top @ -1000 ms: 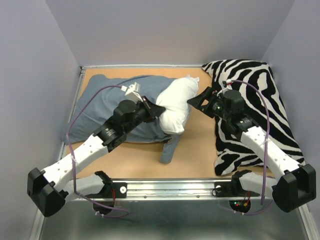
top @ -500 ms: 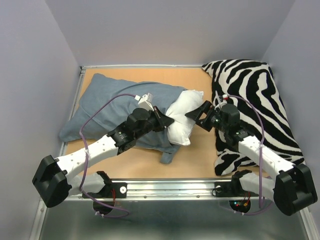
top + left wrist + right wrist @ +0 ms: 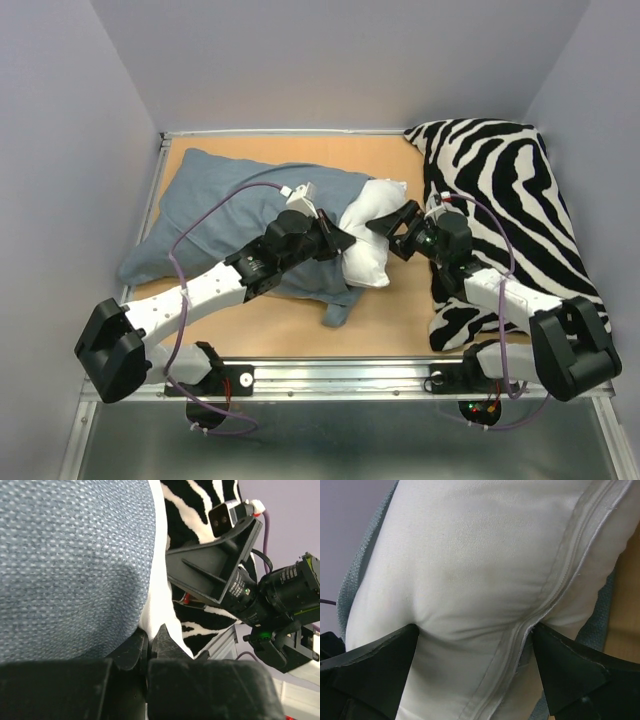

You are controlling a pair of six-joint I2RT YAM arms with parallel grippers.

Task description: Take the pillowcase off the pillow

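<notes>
The blue-grey pillowcase (image 3: 220,215) lies at the left of the table and covers most of the white pillow (image 3: 372,235), whose right end sticks out. My left gripper (image 3: 338,240) is at the case's open rim, jaws shut on the pillowcase's edge (image 3: 65,555), with the pillow (image 3: 159,590) right beside the tips (image 3: 152,632). My right gripper (image 3: 386,222) is open, its two fingers straddling and touching the pillow's bare end (image 3: 470,555) on either side of the seam (image 3: 475,647). A strip of pillowcase (image 3: 355,575) shows behind.
A black-and-white zebra-striped cushion (image 3: 500,200) fills the right side, under my right arm. A loose flap of the case (image 3: 340,300) hangs toward the front. Bare wooden table (image 3: 390,310) shows between the pillows. Grey walls enclose the back and sides.
My left gripper moved right and a little nearer along with the case's rim, so less white pillow shows. The case settled flatter. My right gripper moved left and closed in around the pillow's end.
</notes>
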